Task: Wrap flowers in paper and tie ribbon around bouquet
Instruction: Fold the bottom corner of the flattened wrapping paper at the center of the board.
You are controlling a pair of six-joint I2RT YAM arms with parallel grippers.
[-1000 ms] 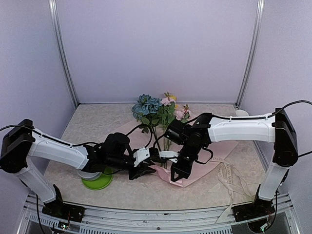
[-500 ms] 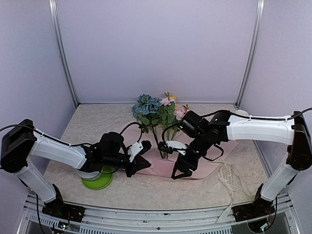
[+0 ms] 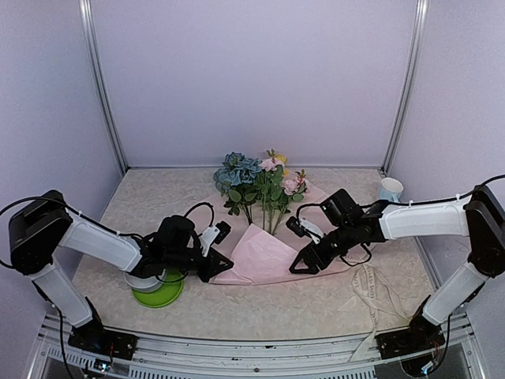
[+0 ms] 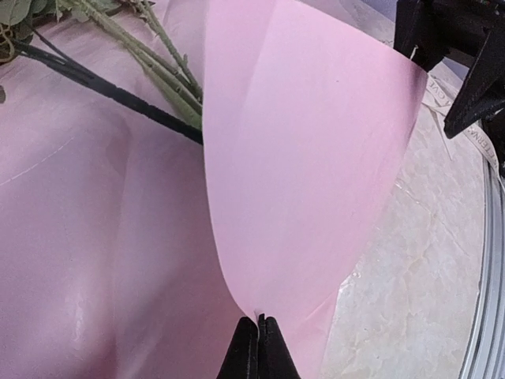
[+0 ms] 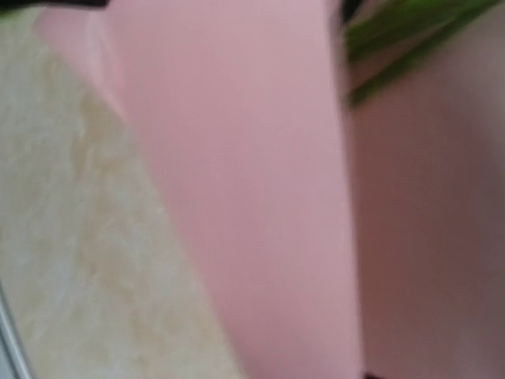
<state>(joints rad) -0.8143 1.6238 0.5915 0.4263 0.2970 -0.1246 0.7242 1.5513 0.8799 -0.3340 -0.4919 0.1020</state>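
The flowers point(image 3: 254, 180), blue, pink and yellow heads, lie at the back centre with their stalks point(image 4: 118, 71) on the pink paper point(image 3: 264, 254). One flap of the paper is folded over the stalks, so the bouquet is only loosely formed. My left gripper point(image 3: 218, 271) is shut on the flap's edge, its tips point(image 4: 258, 322) pinching the paper point(image 4: 308, 158). Just right of the flap, my right gripper point(image 3: 302, 267) stands open and holds nothing. Its own view is blurred and shows paper point(image 5: 260, 197) and green stalks point(image 5: 402, 39). The cream ribbon point(image 3: 367, 284) lies loose at the right front.
A green dish point(image 3: 158, 294) with a white roll sits under my left arm. A pale blue cup point(image 3: 389, 188) stands at the back right. The ribbon point(image 4: 465, 134) trails toward the table's front rail. Metal frame posts and lilac walls close in the sides.
My right gripper opened, let go of the paper and drew back to the right. My left gripper shut on the flap's edge and pulled left. The flap now lies over the stalks.
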